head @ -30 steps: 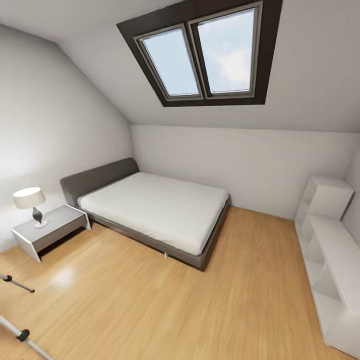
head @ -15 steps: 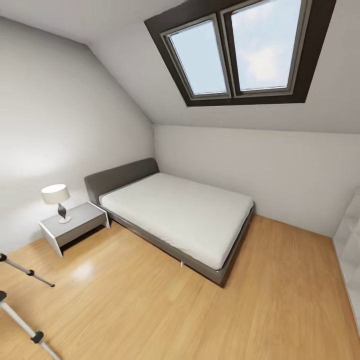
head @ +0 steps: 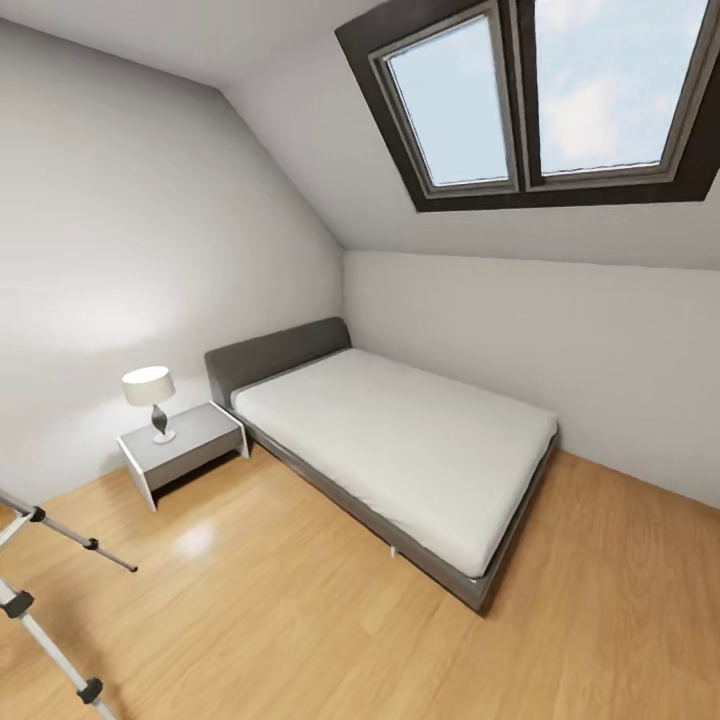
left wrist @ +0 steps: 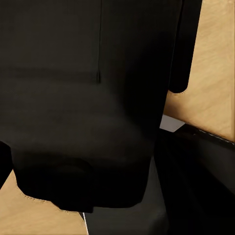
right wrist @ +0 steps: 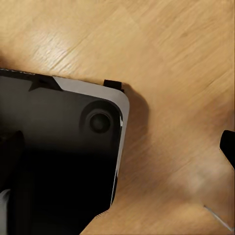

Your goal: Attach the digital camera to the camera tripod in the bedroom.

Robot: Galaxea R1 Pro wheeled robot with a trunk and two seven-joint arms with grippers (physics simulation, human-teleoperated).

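Observation:
Two silver legs of the camera tripod [head: 62, 537], with black joints, reach in at the lower left of the head view; its head is out of frame. In the left wrist view a black boxy body, apparently the digital camera [left wrist: 73, 98], sits right against the lens with a black finger [left wrist: 179, 73] along its side, so my left gripper looks shut on it; no red button shows. The right wrist view looks down at the wood floor [right wrist: 171, 63], with one black fingertip [right wrist: 228, 147] at the picture's edge and nothing held.
The bedroom has a grey bed [head: 400, 450] against the far wall, a grey nightstand [head: 185, 450] with a white lamp [head: 150, 395], and a skylight [head: 540, 100] in the sloped ceiling. My own black base [right wrist: 58, 156] shows over the floor.
The head camera has swung left, so the whole picture shifted right. The white cube shelves left the frame and more of the tripod legs came in.

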